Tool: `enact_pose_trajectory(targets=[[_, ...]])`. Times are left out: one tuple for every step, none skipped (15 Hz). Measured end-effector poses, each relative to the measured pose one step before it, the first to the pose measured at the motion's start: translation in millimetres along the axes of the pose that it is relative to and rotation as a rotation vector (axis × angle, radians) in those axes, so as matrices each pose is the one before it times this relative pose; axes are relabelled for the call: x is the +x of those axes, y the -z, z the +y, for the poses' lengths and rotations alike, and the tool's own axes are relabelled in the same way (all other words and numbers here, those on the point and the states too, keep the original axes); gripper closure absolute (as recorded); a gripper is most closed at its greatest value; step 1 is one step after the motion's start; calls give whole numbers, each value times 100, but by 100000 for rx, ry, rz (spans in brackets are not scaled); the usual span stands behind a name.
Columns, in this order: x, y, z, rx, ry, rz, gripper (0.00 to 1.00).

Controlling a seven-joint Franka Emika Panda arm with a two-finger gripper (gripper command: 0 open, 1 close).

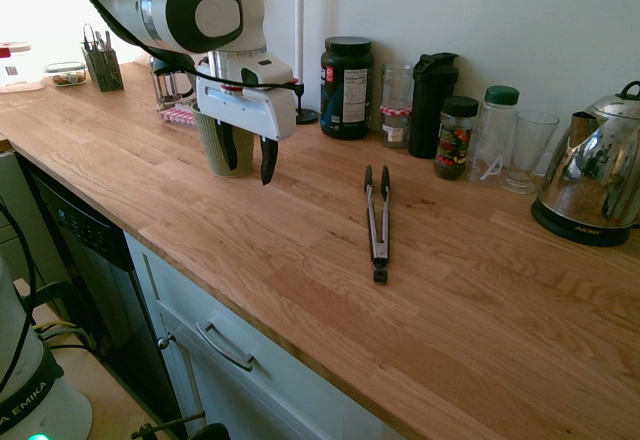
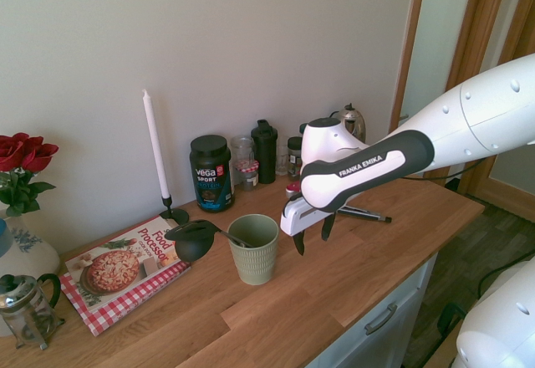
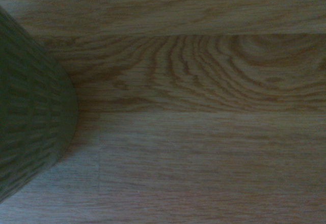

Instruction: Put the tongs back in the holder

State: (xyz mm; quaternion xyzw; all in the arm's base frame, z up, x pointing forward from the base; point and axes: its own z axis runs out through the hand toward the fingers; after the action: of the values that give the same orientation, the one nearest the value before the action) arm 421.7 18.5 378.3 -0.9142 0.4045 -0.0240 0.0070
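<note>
On the wooden table, a kettle sits at three o'clock. A black tub, jars and a glass line the wall at twelve. A candle stands beside a cookbook.

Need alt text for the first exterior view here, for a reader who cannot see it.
Silver tongs lie flat on a wooden counter, untouched, while the robot's open, empty gripper hangs to their left, in front of the green holder. Bottles, jars, a glass and a kettle line the wall behind.
</note>
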Motion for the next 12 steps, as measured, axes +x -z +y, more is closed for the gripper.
enact_pose_trajectory(targets=[[35,-66,33,-89,81,-221,0],[125,-173,80,-223,1837,-399,0],[185,131,6,-243,4217,725,0],[389,403,-14,-238,5093,1640,0],[571,584,38,175,5866,1349,0],[743,730,242,353,6652,179,0],[773,788,491,-325,6321,-1,0],[717,828,670,-657,6235,375,0],[748,803,808,-164,6073,510,0],[778,723,1049,11,4752,603,0],[748,618,1342,-130,3185,589,0],[759,514,1533,-19,2185,755,0]])
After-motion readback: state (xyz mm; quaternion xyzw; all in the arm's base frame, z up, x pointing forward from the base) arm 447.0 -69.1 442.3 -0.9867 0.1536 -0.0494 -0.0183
